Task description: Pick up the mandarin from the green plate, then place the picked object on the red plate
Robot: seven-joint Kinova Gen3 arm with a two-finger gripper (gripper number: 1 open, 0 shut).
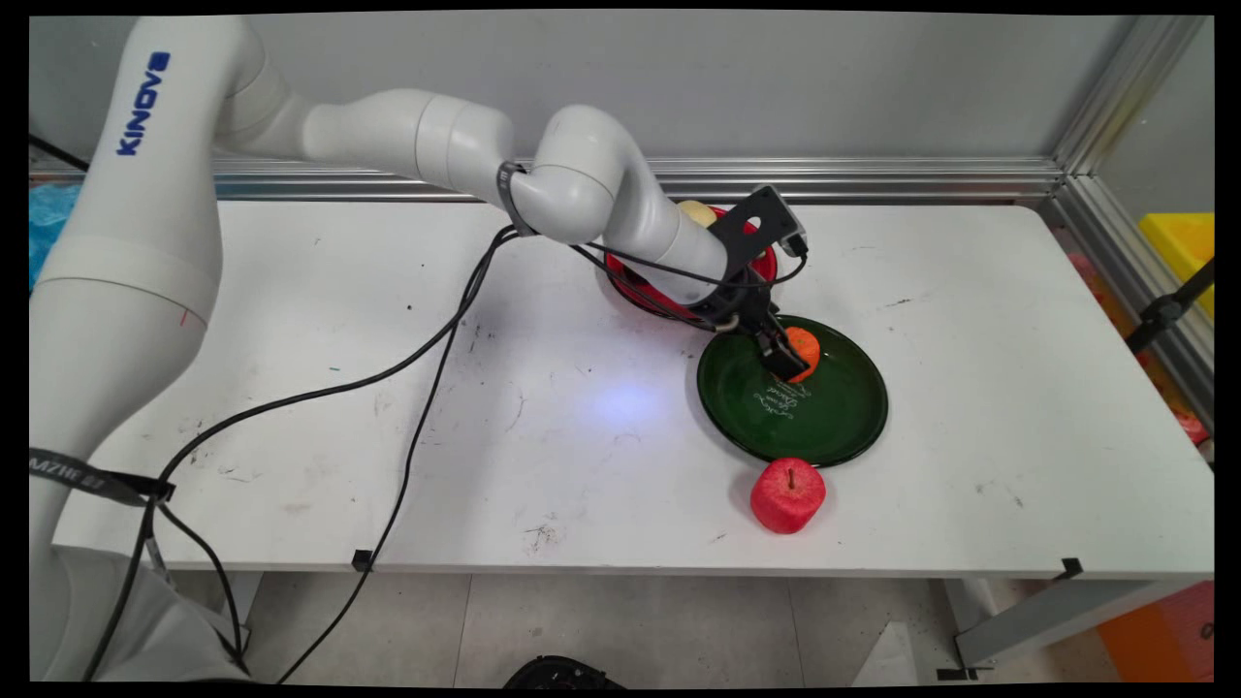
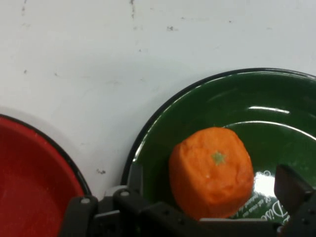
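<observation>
An orange fruit sits on the far part of a dark green plate. My gripper is lowered over it and open, with one finger on each side of the orange and a small gap at both. In the hand view the left finger and the right finger flank the fruit. A red bowl stands just behind the plate, partly hidden by the arm.
A pale round thing lies in the red bowl. A red apple rests on the white table just in front of the green plate. Black cables hang from the arm across the table's left half. A metal frame runs along the back and right.
</observation>
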